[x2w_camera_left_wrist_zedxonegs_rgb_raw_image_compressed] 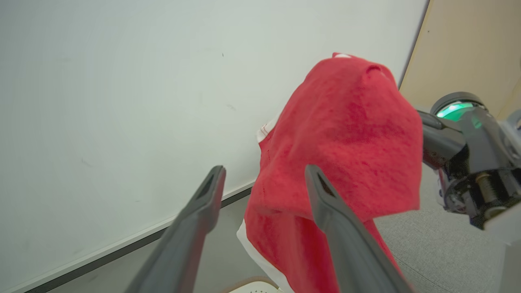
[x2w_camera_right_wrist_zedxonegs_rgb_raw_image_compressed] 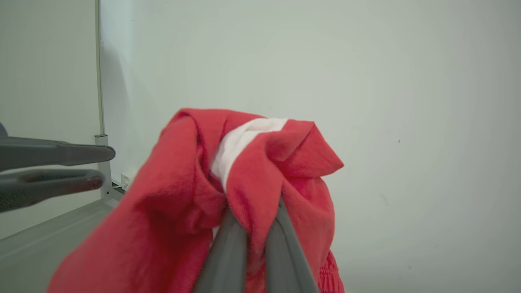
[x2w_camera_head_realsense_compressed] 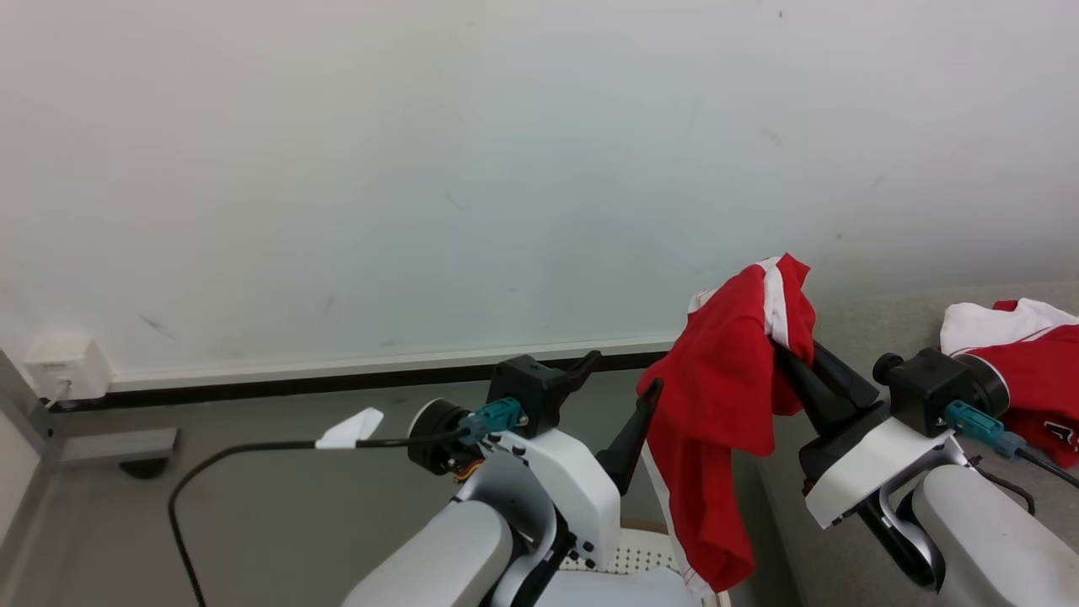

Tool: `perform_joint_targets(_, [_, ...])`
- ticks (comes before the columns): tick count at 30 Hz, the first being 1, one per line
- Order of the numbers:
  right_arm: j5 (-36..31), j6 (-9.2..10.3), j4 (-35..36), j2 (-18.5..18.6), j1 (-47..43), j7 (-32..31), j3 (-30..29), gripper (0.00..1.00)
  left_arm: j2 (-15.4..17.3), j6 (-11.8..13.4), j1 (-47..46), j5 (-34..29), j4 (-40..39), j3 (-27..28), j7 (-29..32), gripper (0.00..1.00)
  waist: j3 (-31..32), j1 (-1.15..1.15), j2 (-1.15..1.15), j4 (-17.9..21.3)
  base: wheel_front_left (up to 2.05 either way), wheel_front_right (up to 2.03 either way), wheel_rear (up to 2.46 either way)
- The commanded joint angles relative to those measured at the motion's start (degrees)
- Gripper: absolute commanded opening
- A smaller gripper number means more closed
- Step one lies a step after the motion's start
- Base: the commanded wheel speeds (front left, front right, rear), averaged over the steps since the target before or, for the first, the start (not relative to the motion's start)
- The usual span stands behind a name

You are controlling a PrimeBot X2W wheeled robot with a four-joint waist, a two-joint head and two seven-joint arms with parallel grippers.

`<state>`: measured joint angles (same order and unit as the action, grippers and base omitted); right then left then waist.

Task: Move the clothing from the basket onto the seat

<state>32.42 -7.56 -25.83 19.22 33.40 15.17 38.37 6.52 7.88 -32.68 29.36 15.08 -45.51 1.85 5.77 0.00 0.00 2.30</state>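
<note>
Most of basket (x2w_camera_head_realsense_compressed: 632, 558) hidden | clothing (x2w_camera_head_realsense_compressed: 716, 396) covers right gripper (x2w_camera_right_wrist_zedxonegs_rgb_raw_image_compressed: 253, 219) tips | seat (x2w_camera_head_realsense_compressed: 860, 337) cropped

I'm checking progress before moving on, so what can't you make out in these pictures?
1. Basket: head view, a perforated scrap at the bottom edge; the left arm and the clothing hide its contents.
2. Right gripper tips: right wrist view, wrapped in clothing.
3. Second garment on the seat: head view, cut by the right edge, lettering too small.
</note>
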Motion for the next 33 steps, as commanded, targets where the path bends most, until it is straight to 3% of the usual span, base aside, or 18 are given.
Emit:
perform_joint_targets(1, [0.1, 0.15, 0.3, 0.3, -0.6, 0.0, -0.3, 0.0, 0.4, 0.2, 0.7, 0.1, 0.2, 0.0, -0.6, 1.0, 0.0, 0.0, 0.0, 0.6, 0.0, 0.0, 0.0])
perform_joint_targets(22, [0.7, 0.15, 0.0, 3.3, 1.1, 0.0, -0.4, 0.0, -1.0, -0.5, 0.6, 1.9, 0.6, -1.3, -2.1, 1.0, -2.6, 0.0, 0.0, 14.7, 0.0, 0.0, 0.0])
perform_joint_targets(33, [0.6, 0.15, 1.1, 4.8, 0.6, 0.0, -2.7, 0.0, -1.4, -0.5, -0.3, 1.9, 1.2, -2.2, -2.5, 1.0, -4.2, 0.0, 0.0, 18.0, 0.0, 0.0, 0.0])
